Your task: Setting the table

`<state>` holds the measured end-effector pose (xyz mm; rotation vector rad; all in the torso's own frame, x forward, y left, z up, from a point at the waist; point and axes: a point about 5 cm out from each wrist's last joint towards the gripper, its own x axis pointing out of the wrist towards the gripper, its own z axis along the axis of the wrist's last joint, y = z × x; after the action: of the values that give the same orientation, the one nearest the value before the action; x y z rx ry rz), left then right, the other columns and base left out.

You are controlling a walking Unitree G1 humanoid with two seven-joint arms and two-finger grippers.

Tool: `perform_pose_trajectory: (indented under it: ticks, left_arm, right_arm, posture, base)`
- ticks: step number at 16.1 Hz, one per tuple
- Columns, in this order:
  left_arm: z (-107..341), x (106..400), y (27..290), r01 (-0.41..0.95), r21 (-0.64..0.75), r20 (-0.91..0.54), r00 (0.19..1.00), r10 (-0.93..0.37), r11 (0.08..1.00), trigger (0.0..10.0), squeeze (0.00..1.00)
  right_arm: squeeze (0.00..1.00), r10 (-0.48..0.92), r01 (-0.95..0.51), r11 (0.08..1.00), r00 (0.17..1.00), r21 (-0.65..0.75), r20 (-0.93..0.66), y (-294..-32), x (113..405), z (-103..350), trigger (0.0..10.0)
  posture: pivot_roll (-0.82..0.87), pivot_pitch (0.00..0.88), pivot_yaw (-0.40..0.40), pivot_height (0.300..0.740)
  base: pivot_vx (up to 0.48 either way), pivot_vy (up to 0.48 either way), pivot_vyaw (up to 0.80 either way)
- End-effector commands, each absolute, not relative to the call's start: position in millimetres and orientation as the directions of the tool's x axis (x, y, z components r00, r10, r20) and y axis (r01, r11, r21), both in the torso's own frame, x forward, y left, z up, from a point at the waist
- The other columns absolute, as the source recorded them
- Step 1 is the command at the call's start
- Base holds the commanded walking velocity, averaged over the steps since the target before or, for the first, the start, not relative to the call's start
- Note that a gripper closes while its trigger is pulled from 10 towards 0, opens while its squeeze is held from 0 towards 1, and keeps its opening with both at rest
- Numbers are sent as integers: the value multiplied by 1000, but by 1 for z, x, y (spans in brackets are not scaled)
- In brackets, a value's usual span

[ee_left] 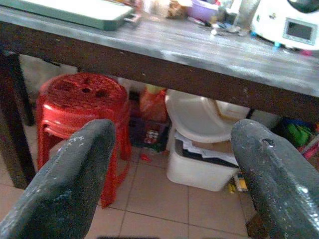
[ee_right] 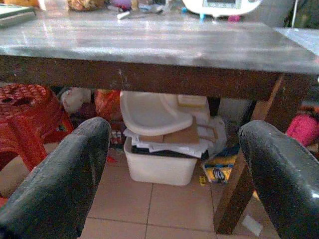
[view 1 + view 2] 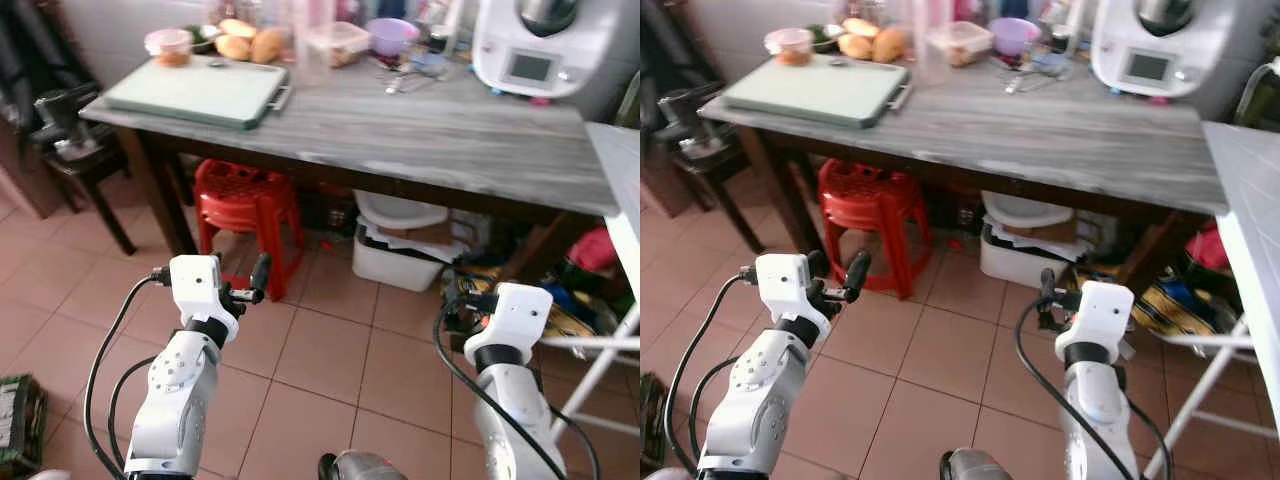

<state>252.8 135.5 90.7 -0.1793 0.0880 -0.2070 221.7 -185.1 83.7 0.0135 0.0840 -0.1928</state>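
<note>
Grey wood-grain tabletop sits ahead of and slightly below both your empty, spread-fingered grippers, left gripper and right gripper, with the pale green rectangular cutting board long-side-on, nearer your left arm.

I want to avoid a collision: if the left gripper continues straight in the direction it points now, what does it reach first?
The left gripper, open and empty, points over the wooden table. Straight on, it would probably first meet the things at the back of the table, though depth is unclear.
</note>
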Motion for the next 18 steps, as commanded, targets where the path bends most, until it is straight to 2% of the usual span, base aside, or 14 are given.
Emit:
perform_pose_trajectory:
  ticks: [1, 3, 8, 13, 15, 18]
  left_arm:
    - [97, 255, 138, 208, -174, -52, 974, -220, 963, 10000, 0]
    - [99, 256, 140, 216, -177, -48, 973, -227, 960, 10000, 0]
    - [99, 254, 141, 213, -186, -48, 973, -226, 959, 10000, 0]
    - [100, 255, 141, 211, -187, -47, 974, -223, 959, 10000, 0]
    - [101, 256, 142, 210, -185, -45, 974, -222, 960, 10000, 0]
    - [102, 258, 143, 213, -179, -40, 974, -224, 960, 10000, 0]
  right_arm:
    - [0, -192, 193, 981, 978, 10, -81, -184, 222, 86, 10000]
    - [0, -192, 193, 981, 978, 7, -77, -184, 222, 87, 10000]
    - [0, -177, 177, 984, 983, -5, -56, -182, 223, 91, 10000]
    - [0, -174, 173, 985, 983, -12, -57, -183, 222, 90, 10000]
    - [0, -174, 173, 985, 983, -13, -57, -183, 223, 90, 10000]
    - [0, -159, 158, 987, 986, -19, -48, -181, 225, 92, 10000]
  posture:
    - [-45, 0, 14, 740]
    - [-41, 0, 13, 740]
    - [-39, 0, 3, 740]
    - [-44, 0, 4, 740]
    - [-43, 0, 4, 740]
    - [-40, 0, 3, 740]
  base:
    - [0, 0, -800]
    - [0, 0, -800]
    - [0, -286, -746]
    - [0, -401, 0]
    - [0, -309, -578]
    - [0, 0, -725]
